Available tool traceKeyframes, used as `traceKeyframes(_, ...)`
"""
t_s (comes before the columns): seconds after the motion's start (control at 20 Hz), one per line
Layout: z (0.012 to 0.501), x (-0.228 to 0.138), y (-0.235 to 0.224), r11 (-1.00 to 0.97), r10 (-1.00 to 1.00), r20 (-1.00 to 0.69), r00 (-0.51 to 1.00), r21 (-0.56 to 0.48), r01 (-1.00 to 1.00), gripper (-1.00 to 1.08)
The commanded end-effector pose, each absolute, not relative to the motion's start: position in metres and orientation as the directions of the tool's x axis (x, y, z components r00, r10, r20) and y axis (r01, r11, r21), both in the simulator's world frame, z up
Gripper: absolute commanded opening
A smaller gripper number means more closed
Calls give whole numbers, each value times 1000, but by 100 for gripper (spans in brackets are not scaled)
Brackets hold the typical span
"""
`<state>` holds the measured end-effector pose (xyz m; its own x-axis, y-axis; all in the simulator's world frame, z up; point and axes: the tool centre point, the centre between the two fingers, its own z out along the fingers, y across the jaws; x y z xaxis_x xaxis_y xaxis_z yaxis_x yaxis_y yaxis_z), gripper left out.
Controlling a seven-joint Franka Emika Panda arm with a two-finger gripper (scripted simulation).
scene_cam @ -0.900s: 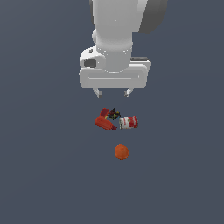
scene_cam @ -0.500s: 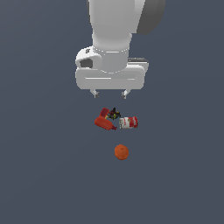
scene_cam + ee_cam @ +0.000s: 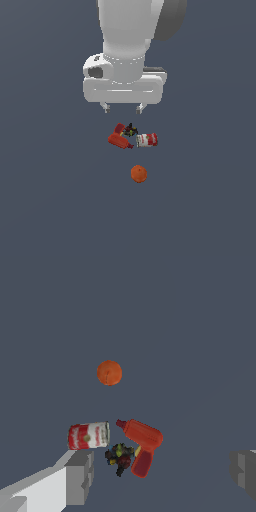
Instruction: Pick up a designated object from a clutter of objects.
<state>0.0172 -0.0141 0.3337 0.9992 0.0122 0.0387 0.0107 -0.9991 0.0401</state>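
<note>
- Plain dark grey-blue surface [image 3: 45,200] fills both views, with nothing on it but a small group of items.
- I see the jaws [image 3: 122,107] hanging above the surface, spread wide with nothing between them; in the wrist view the two fingertips [image 3: 80,476] stand far apart at either edge of the frame.
- My target is in the clutter; the orange ball [image 3: 139,174] sits alone on the surface, apart from the clutter.
- In the exterior view the ball lies at about 5 o'clock from the jaws, beyond the clutter and nearer the camera.
- The clutter sits almost straight under the jaws: a red-and-white can [image 3: 147,140] lying on its side, a red drill-like piece [image 3: 120,141] tilted beside it, and a tiny black-yellow thing [image 3: 130,131] between them.
- From the can, the ball is at about 6 o'clock, with a clear gap between them.
- I judge the jaws must go down at the clutter, by the red drill-like piece and the black-yellow thing.
- I need a slight wrist turn to line up on the way down.
</note>
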Motion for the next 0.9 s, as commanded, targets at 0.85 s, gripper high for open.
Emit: traceKeyframes(0.85, 283, 49, -2, -926, 373, 8, 928, 58, 372, 100)
